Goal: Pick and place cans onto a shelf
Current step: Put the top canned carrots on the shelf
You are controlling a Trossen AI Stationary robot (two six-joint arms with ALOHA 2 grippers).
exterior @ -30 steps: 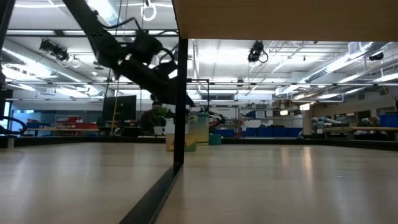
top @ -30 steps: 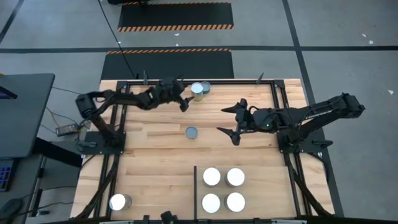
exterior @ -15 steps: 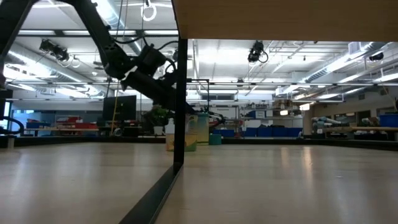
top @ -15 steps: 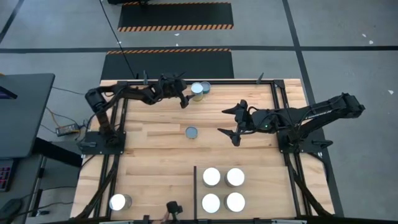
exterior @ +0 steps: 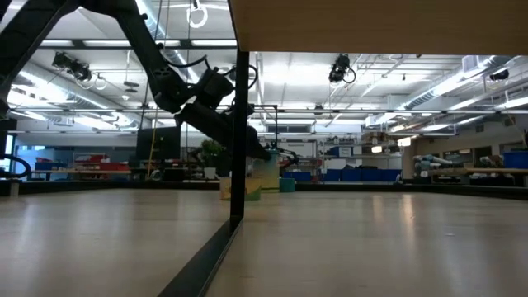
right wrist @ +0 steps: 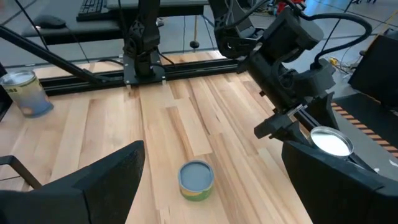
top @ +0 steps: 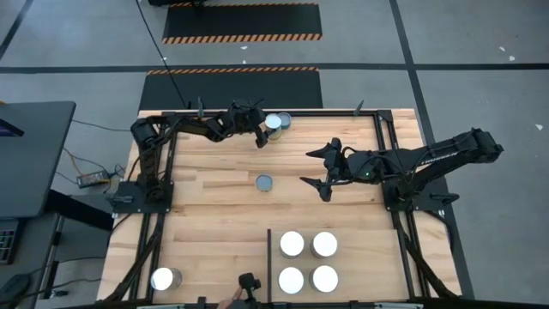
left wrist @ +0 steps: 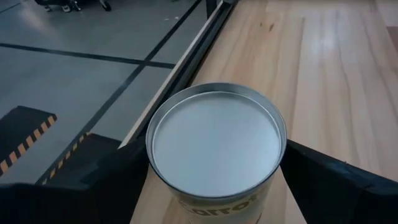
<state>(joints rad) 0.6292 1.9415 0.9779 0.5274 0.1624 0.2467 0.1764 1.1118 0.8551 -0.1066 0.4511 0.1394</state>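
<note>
Left wrist view showed the can (left wrist: pixel 216 146) I was after sitting squarely between my two spread fingers (left wrist: pixel 339 186), its silver lid facing up and its side close to the black rail at the table's far edge. My left gripper (top: pixel 256 130) was released, jaws wide on either side of the can, not yet touching it as far as I could tell. I judged the can to be stiff, smooth metal, likely light to moderate in weight, and slippery on its label. The sensible hold would be across the round body below the rim, pads level, so it would not tip or squirt out.

A second can (top: pixel 283 119) stood just beside it. A low blue-grey can (top: pixel 265 182) sat alone mid-table. Four cans (top: pixel 308 261) already stood on the shelf (top: pixel 360 266), and one more (top: pixel 164 278) waited at the near left corner. My right gripper (top: pixel 324 172) hung open over the middle of the table.

Most of the can's label was cut off, and its base was hidden. In the low view the can showed just right of a black post.
</note>
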